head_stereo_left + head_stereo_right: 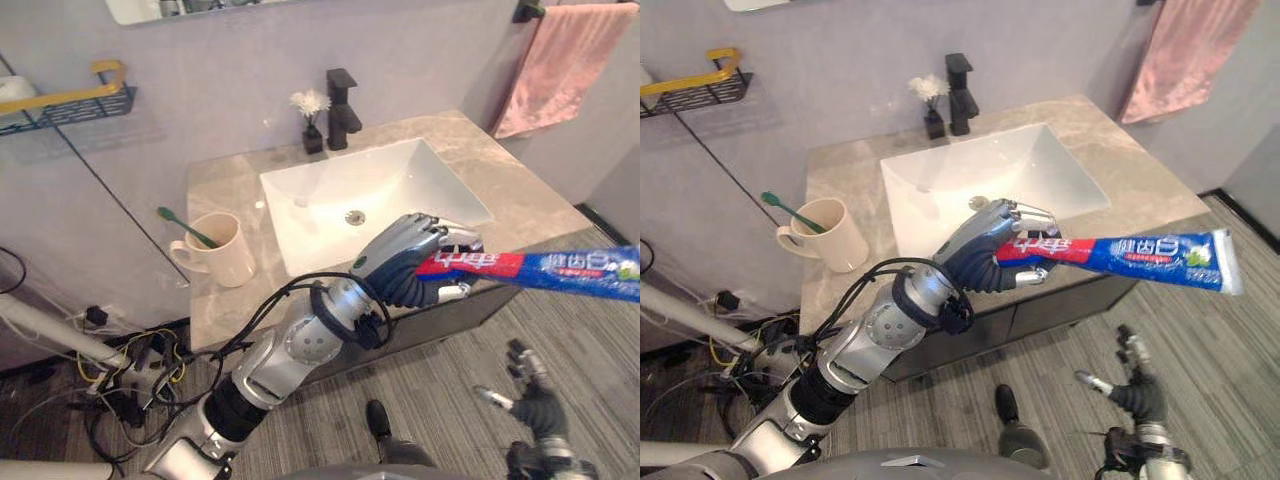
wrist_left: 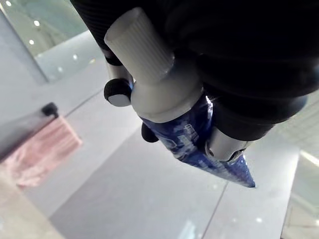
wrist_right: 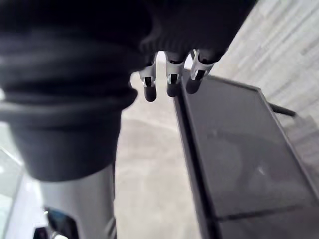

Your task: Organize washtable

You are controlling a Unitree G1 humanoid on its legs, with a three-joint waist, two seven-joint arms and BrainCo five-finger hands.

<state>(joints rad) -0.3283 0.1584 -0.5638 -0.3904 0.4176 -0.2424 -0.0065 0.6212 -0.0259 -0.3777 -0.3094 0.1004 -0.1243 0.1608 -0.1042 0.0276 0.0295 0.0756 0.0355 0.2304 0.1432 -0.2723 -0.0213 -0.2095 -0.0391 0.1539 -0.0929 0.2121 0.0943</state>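
Observation:
My left hand [image 1: 400,262] is shut on the cap end of a blue, red and white toothpaste tube [image 1: 560,270], held level above the front edge of the marble washtable [image 1: 220,180]. The tube points out to the right, past the counter. In the left wrist view its white cap [image 2: 137,42] sits by the curled fingers. A cream mug [image 1: 225,250] with a green toothbrush [image 1: 185,227] stands on the counter's left part. My right hand [image 1: 530,395] hangs low over the floor at the lower right, its fingers [image 3: 169,79] straight.
A white basin [image 1: 300,200] fills the counter's middle, with a black faucet [image 1: 342,108] and a small flower vase [image 1: 312,130] behind it. A pink towel [image 1: 565,65] hangs at the upper right. A black and gold wall shelf [image 1: 70,100] is at the upper left.

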